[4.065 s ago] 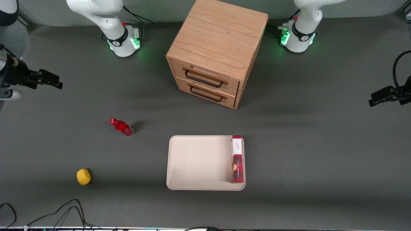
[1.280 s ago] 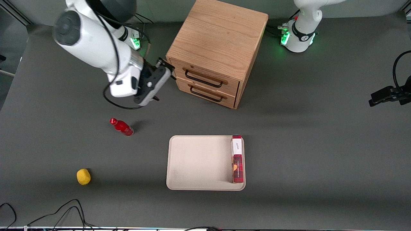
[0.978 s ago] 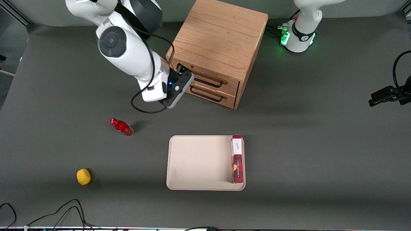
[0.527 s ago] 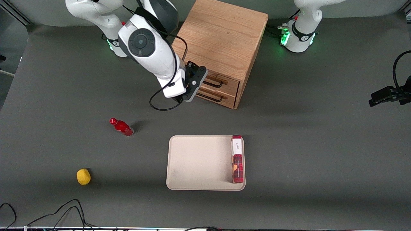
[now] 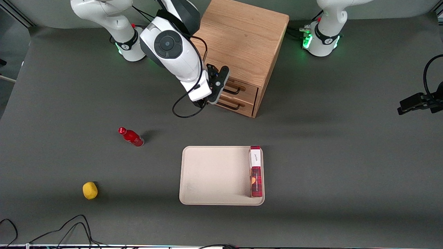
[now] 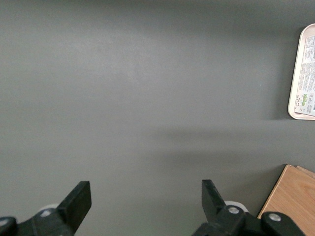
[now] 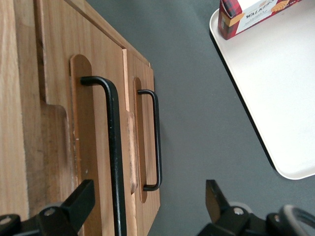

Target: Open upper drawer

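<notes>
Soft, even light falls from above on the dark counter. Shadows are faint and fuzzy: one lies beside the wooden cabinet, a small one by the red bottle. Green lamps glow on the arm bases. The pale tray looks bright, with no glare. In the right wrist view, the gripper sits open by the drawer fronts; its fingers look clear.

White arm, black gripper, looping black cable, green-lit base
</notes>
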`<state>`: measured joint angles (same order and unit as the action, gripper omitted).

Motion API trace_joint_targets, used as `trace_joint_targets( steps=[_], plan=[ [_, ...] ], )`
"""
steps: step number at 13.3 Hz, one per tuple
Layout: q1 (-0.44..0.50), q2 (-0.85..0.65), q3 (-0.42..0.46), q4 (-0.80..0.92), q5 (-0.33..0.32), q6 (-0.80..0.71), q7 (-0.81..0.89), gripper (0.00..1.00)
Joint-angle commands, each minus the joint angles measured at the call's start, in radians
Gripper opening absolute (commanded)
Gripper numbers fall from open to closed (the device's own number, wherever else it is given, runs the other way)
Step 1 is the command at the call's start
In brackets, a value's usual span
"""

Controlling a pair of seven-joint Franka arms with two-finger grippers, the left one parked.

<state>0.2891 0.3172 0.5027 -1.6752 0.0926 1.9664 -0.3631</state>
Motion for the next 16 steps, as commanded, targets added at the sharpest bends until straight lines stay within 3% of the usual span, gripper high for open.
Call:
trace_joint_targets(
  steps=[1, 16],
  plan=[
    [0.008, 0.014, -0.004, -0.006, -0.011, 0.04, -0.011, 1.0],
    [0.01, 0.095, -0.006, -0.006, -0.011, 0.13, 0.061, 1.0]
  ],
)
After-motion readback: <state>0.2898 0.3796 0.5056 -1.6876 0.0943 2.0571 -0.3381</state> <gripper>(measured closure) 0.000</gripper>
